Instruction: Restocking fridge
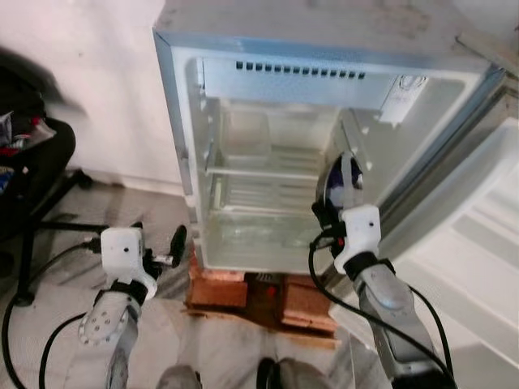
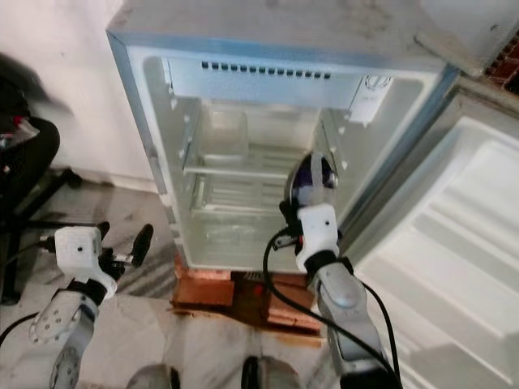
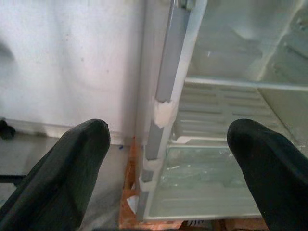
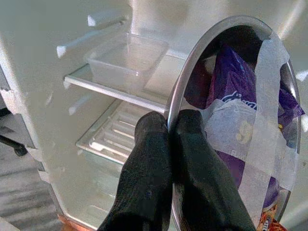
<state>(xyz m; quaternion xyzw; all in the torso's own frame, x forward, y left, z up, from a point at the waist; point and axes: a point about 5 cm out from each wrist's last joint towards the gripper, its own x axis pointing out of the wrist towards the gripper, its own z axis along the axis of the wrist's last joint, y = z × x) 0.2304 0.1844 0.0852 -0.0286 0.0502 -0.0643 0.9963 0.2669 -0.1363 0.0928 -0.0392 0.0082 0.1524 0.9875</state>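
1 fridge [image 1: 182,97], 1 bowl [image 4: 231,120], 1 tub [image 1: 246,134].

Shiny metal bowl [image 4: 240,120] (matt tape across); clear plastic tub [image 4: 126,60]; glossy fridge walls [image 1: 422,130].

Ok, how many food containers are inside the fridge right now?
1 resting inside: a clear tub on the upper shelf, back left. A second, a taped metal bowl of purple packets, is held at the fridge opening, pinched in the right gripper.
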